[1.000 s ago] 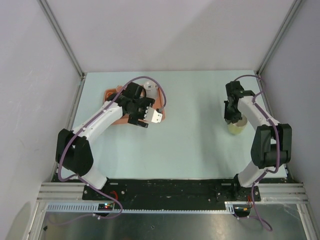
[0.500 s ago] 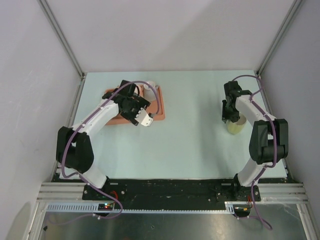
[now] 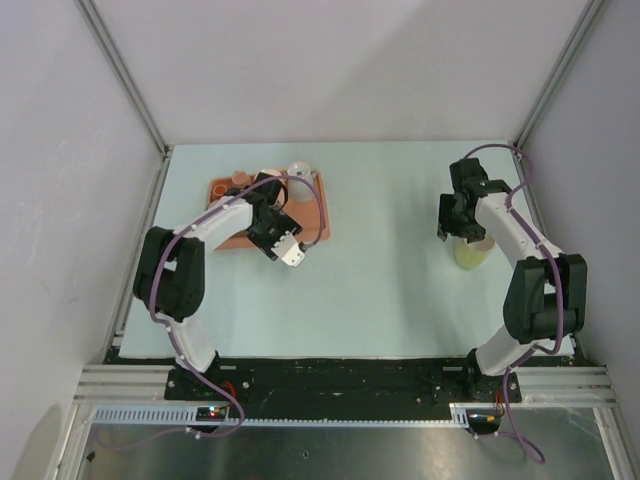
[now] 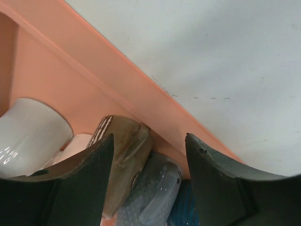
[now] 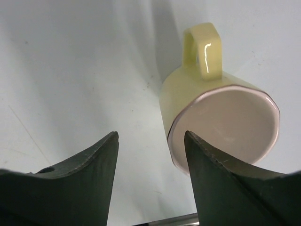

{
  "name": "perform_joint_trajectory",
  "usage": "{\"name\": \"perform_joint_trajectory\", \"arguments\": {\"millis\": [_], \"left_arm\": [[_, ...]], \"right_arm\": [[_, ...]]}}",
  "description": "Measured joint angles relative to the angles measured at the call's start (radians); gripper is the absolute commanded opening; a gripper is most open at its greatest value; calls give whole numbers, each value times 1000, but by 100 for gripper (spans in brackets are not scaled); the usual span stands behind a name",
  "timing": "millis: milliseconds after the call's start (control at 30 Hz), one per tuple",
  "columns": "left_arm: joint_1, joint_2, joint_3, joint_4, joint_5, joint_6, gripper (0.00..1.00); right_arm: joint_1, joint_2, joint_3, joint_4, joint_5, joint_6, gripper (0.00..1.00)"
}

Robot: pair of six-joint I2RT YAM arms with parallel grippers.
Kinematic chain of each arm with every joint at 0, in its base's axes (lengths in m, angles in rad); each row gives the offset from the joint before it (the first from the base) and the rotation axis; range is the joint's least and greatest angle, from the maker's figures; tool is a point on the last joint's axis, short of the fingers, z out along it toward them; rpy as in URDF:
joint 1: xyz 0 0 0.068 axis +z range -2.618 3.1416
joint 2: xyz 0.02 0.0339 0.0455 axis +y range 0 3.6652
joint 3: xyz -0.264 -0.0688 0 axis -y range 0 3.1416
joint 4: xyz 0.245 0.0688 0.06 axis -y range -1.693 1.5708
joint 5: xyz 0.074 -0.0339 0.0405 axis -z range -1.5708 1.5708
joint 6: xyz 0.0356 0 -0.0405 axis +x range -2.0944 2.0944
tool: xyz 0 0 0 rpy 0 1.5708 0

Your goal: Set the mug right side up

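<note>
My right wrist view shows the handle (image 5: 203, 47) of the yellow mug (image 5: 221, 122), upper right; the overhead view hides it. I read the right gripper (image 5: 150, 136) and left gripper (image 4: 149, 139) as parted, empty.

The yellow mug (image 5: 217, 109) stands on end near the table's (image 3: 380, 260) right edge.

Bright even light, soft shadows, small glare on mug (image 5: 221, 115)

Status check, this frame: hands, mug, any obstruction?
Right hand open beside yellow mug, not gripping. Mug on end, which end up unclear. Left hand open over orange tray. Nothing in the way.
</note>
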Motion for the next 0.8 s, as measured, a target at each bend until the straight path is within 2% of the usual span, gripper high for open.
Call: {"name": "perform_joint_trajectory", "arguments": {"millis": [233, 467, 800], "left_arm": [[0, 73, 42, -1, -24, 5, 53], [-1, 117, 98, -72, -48, -1, 46], [-6, 120, 109, -71, -51, 0, 62]], "right_arm": [[16, -56, 0, -28, -16, 8, 64], [21, -93, 0, -38, -43, 8, 65], [21, -125, 0, -41, -76, 7, 65]]}}
